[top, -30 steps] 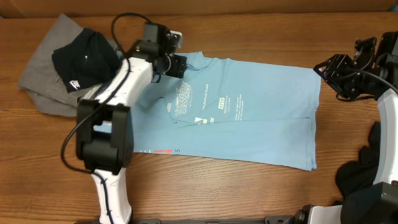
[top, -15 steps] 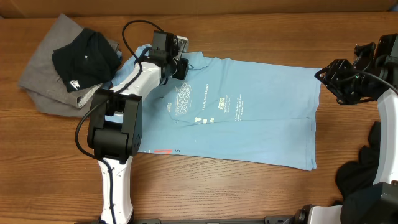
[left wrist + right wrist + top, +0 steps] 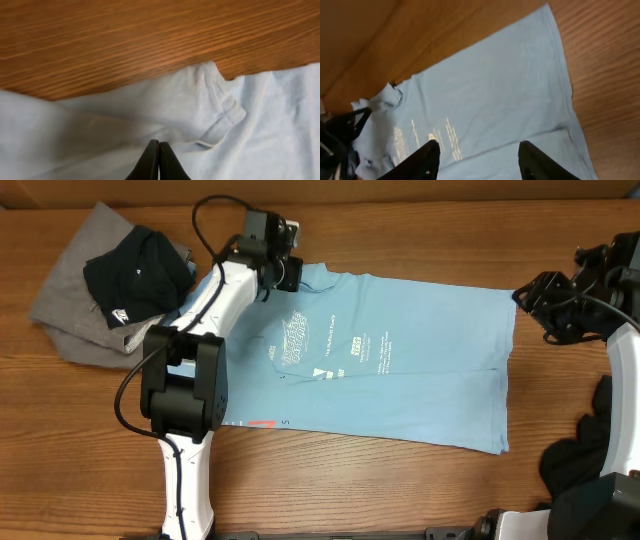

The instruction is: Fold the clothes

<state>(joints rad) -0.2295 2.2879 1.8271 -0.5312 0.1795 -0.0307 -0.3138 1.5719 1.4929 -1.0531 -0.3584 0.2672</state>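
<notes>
The light blue T-shirt (image 3: 400,370) lies spread flat across the middle of the table, white chest print up, collar end to the left. My left gripper (image 3: 288,275) is at its far left corner by the collar. In the left wrist view its tips (image 3: 159,143) are pressed together, shut and empty above the blue cloth (image 3: 250,125). My right gripper (image 3: 532,308) hovers open just past the shirt's far right corner. The right wrist view shows its fingers (image 3: 427,155) spread wide above the blue shirt (image 3: 485,90), holding nothing.
A black T-shirt (image 3: 135,280) lies crumpled on a grey one (image 3: 65,320) at the far left of the wooden table (image 3: 400,490). A dark bulky shape (image 3: 585,450) sits by the right arm's base.
The left jaws have closed at the shirt's collar corner, and that gripper has shifted slightly toward the far edge. The right gripper has barely moved.
</notes>
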